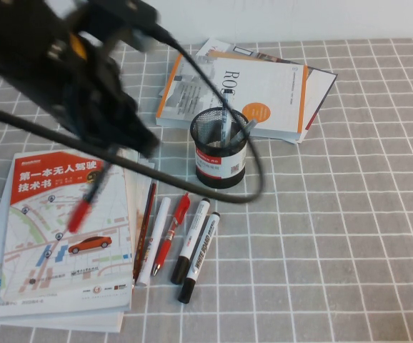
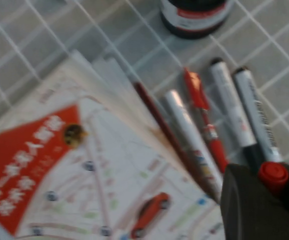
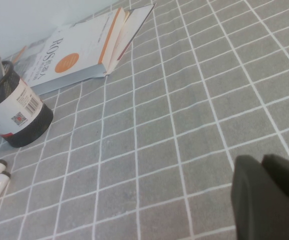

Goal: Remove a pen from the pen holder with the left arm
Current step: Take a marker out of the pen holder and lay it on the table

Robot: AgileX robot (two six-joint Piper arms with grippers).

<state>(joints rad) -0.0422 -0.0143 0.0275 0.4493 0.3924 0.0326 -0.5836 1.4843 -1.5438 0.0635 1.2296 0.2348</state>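
Left gripper (image 2: 272, 192) is clamping a red pen (image 1: 82, 213), dangling it over the map-covered book (image 1: 56, 250) at the high view's lower left, well apart from the mesh pen holder (image 1: 219, 151) at centre. A row of loose pens and markers (image 1: 174, 239) is lying between them, and a white book (image 1: 264, 89) is sitting behind the holder. Right gripper (image 3: 267, 197) is hovering over the checked cloth (image 1: 349, 236), well away from the holder; clenched or released, I cannot tell.

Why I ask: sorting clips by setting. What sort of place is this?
Likely a study desk: books, a mesh pen holder and markers lie on checked cloth. The left gripper holds a red pen above the map book; the right gripper hangs over cloth.
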